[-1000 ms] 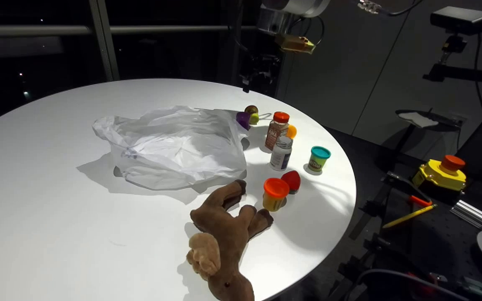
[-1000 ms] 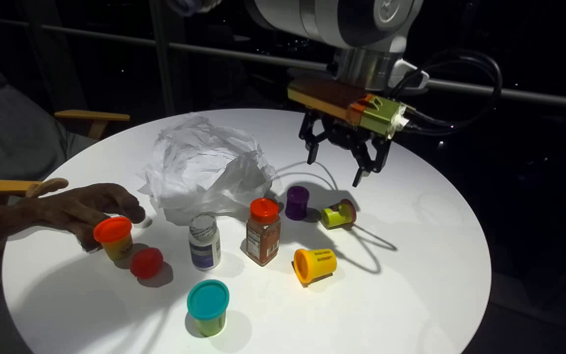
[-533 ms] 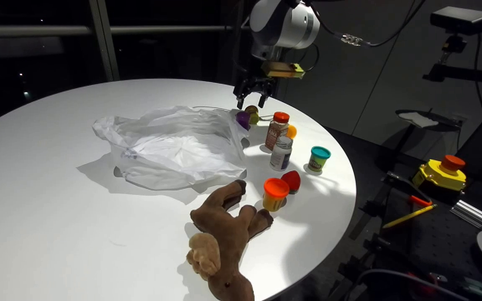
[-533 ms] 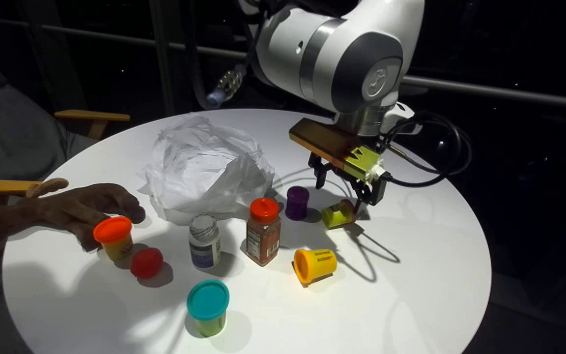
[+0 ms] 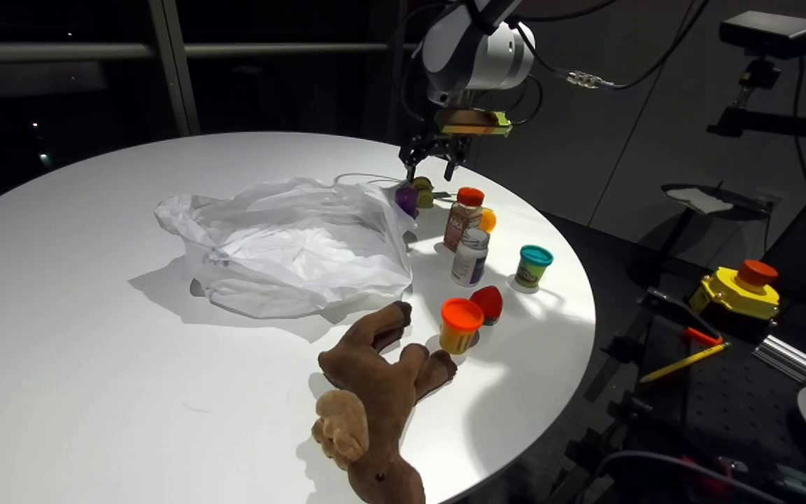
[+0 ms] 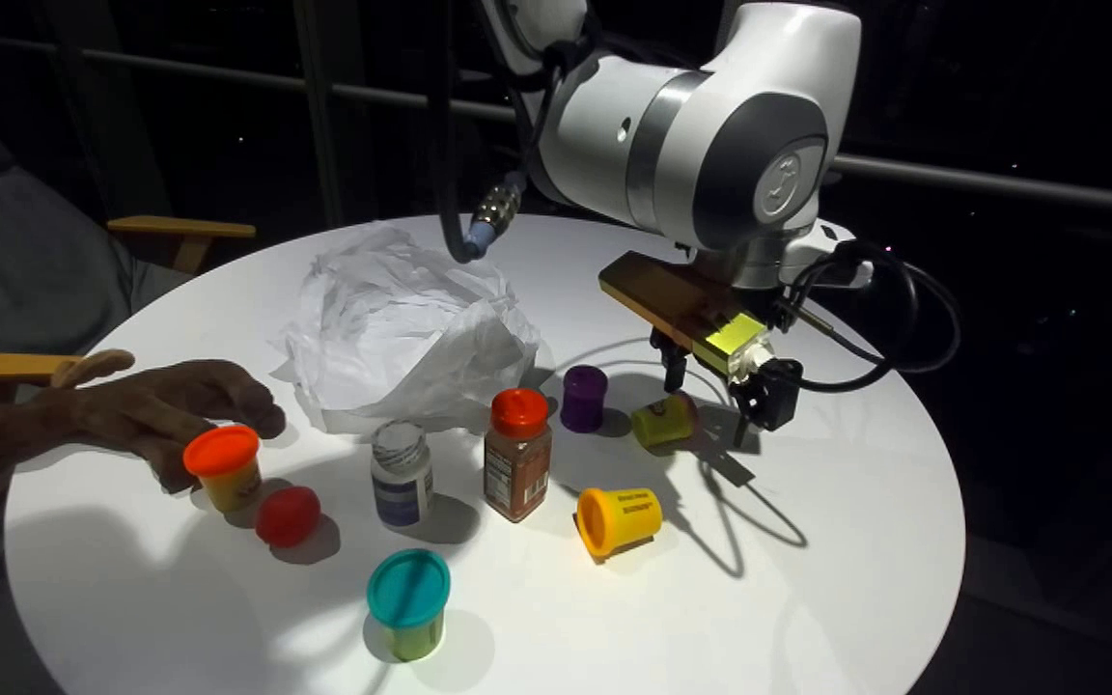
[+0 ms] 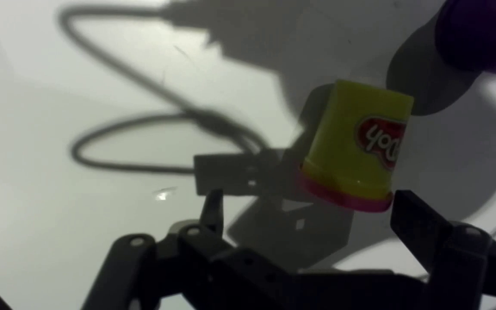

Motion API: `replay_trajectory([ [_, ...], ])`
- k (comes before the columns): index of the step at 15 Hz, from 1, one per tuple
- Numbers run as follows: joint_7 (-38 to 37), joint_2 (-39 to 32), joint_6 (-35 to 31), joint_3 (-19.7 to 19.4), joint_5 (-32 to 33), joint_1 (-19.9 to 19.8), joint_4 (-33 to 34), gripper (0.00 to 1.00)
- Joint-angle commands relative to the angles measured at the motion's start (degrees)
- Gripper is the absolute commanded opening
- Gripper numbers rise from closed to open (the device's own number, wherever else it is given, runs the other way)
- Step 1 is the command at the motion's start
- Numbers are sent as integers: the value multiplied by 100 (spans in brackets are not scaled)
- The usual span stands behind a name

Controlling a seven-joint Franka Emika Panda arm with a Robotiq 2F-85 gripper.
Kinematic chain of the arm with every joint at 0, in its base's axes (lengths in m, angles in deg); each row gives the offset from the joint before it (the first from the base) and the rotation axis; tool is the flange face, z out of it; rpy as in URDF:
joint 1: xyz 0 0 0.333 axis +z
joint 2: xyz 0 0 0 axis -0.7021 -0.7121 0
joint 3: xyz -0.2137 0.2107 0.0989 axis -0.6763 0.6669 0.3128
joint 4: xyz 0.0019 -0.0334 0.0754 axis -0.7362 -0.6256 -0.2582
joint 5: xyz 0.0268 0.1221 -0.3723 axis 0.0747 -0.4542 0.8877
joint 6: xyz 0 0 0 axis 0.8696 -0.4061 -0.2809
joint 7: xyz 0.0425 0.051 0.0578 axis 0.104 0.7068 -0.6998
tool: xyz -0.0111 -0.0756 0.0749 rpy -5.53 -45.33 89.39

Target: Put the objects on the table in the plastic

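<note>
Against a dark background [image 5: 291, 91], a round white table [image 5: 95, 392] is shown. The yellow tub [image 7: 347, 142], right of centre in the wrist view, has just been approached: the gripper [image 7: 309, 204] has been lowered close to it, jaws parted, nothing held — a pick-up is presumably being lined up. The tub is tipped on its side, its pink lid [image 7: 347, 198] turned towards the lower edge. A purple tub [image 7: 480, 38] is cropped at upper right; the plastic bag [image 5: 298, 252] — left of centre in both exterior views — is unmoved.

It looks like a lab. In an exterior view, a robot arm [image 5: 474, 54] hangs at one o'clock, a camera [image 5: 772, 35] at two and a stop button [image 5: 751, 280] at three.
</note>
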Motion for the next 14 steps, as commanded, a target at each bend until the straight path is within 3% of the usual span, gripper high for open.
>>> replay_trajectory([
  [1, -265, -35, 537, -141, 229, 115, 159, 100],
  [6, -49, -118, 927, 51, 213, -8, 350, 99],
  [7, -39, -151, 971, 64, 204, -26, 410, 74],
  [9, -16, -249, 1086, 78, 185, -71, 583, 70],
  [14, 27, -504, 1359, 98, 163, -163, 975, 23],
])
